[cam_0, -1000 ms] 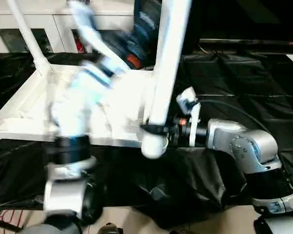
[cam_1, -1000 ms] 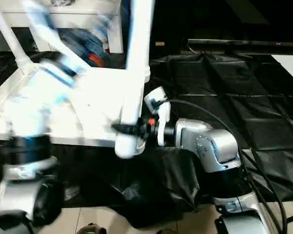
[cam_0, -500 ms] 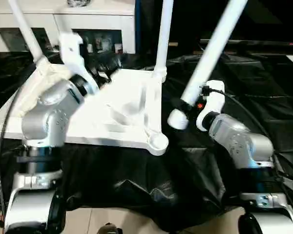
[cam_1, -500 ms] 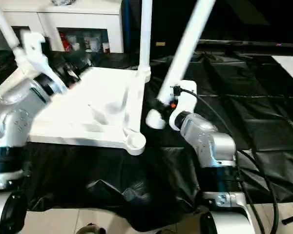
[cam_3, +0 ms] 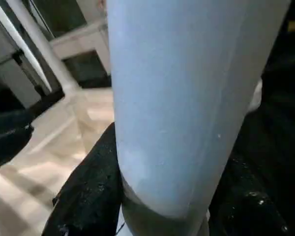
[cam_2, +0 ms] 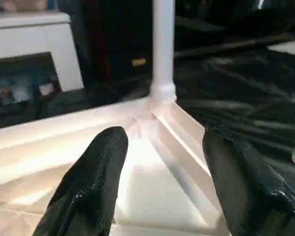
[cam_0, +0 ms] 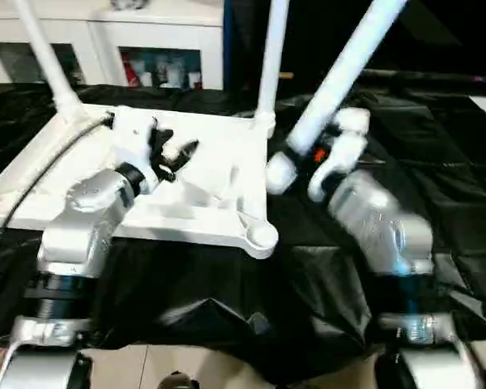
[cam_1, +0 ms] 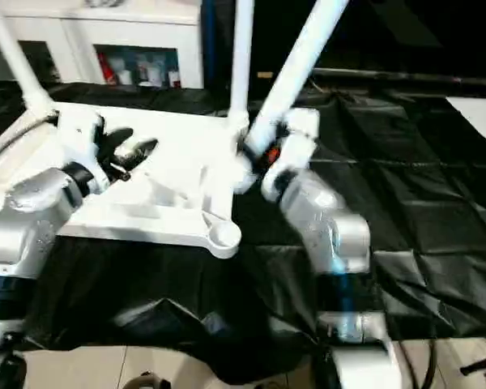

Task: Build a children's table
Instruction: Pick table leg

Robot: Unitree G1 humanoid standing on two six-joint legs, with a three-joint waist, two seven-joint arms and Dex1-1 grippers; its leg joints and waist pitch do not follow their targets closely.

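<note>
I'm losing the top of the leg (cam_0: 340, 73) in my right gripper (cam_0: 296, 154) past the upper edge, and motion blur is smearing that gripper and forearm, so I'm not making out the fingertips from the head cameras. The two legs standing in the tabletop (cam_0: 202, 174), the far-left leg (cam_0: 44, 57) and the far-right leg (cam_0: 269, 57), are also running out of frame at the top. The tabletop's left side is getting cut off by the picture edge. The cabinet (cam_0: 166, 49) contents are staying too blurred to identify.
</note>
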